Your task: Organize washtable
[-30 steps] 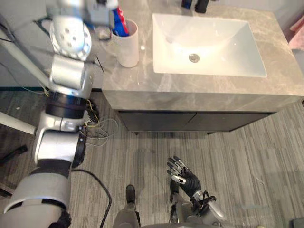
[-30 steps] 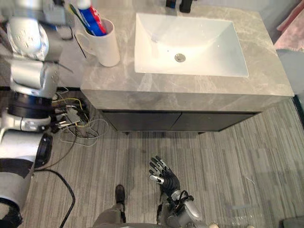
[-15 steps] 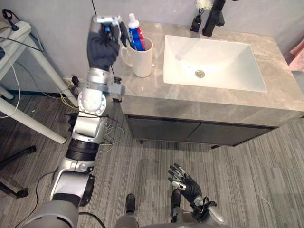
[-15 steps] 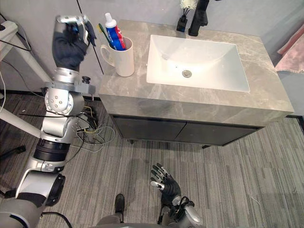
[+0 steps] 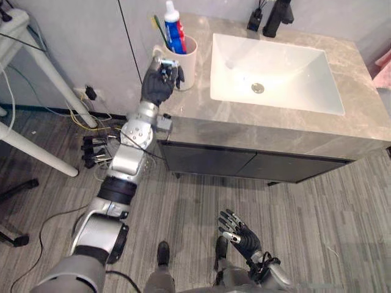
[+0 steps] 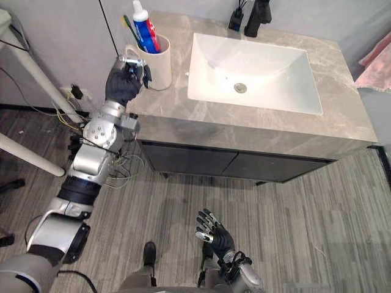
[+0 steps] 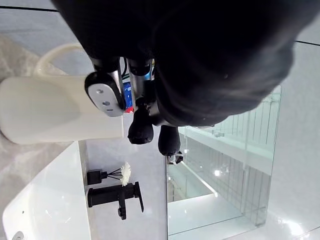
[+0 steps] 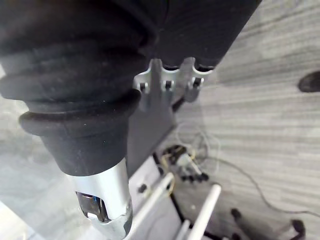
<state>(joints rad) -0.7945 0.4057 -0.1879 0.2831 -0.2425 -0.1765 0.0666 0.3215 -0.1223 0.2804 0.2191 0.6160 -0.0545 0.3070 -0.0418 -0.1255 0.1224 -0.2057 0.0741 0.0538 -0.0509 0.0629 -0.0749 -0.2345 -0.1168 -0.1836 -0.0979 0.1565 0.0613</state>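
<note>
I read the left hand as raised at the near left corner of the table, with its fingers curled inward toward the palm. Nothing is visible inside the curl, so I log it as closed and empty. The white mug stands directly past the fingertips of this hand, on the table top. Whether the fingers actually touch the mug wall cannot be determined from any view. In the left wrist view, the mug handle appears free, beside the thumb and not enclosed by it. A toothpaste tube and a toothbrush stand upright in the mug, above the hand's knuckles. The white basin is set into the table beyond the mug, on the side away from the left hand. A black faucet and a small dark bottle with reeds stand at the basin's far edge, well apart from the hand. The right hand hangs low over the striped grey floor, well apart from the table, with its fingers spread wide and holding nothing.
</note>
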